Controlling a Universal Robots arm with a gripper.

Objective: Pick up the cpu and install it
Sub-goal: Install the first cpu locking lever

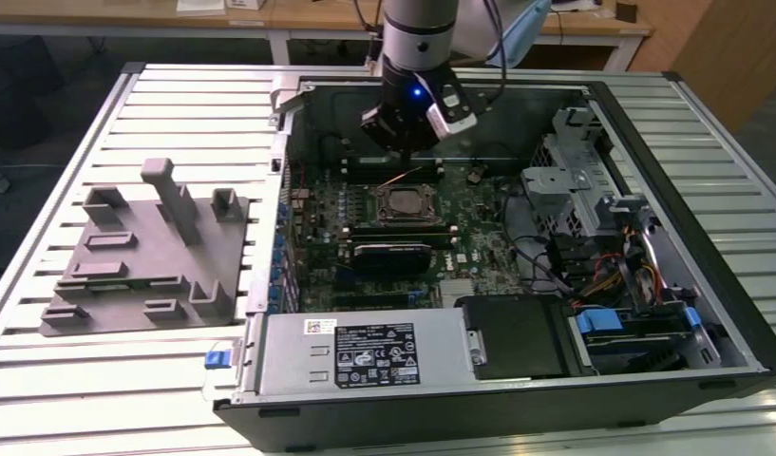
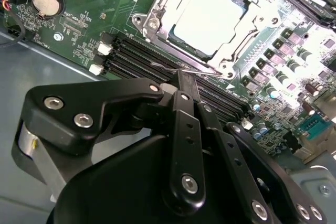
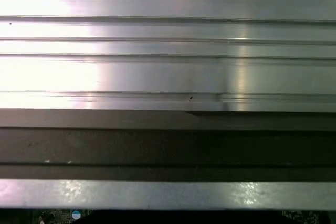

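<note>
The cpu lies flat inside the metal socket frame on the green motherboard, its pale silvery top facing up. In the exterior view the cpu sits mid-board inside the open computer case. My gripper hangs just above the board on the far side of the socket. In the second wrist view its black fingers are drawn together, the gripper shut with nothing between them. The tip is next to the socket's thin metal lever; I cannot tell if they touch.
Long black memory slots run beside the socket. A grey fixture stands on the ribbed metal table at the exterior view's left. The case wall, drive cage and power supply ring the board.
</note>
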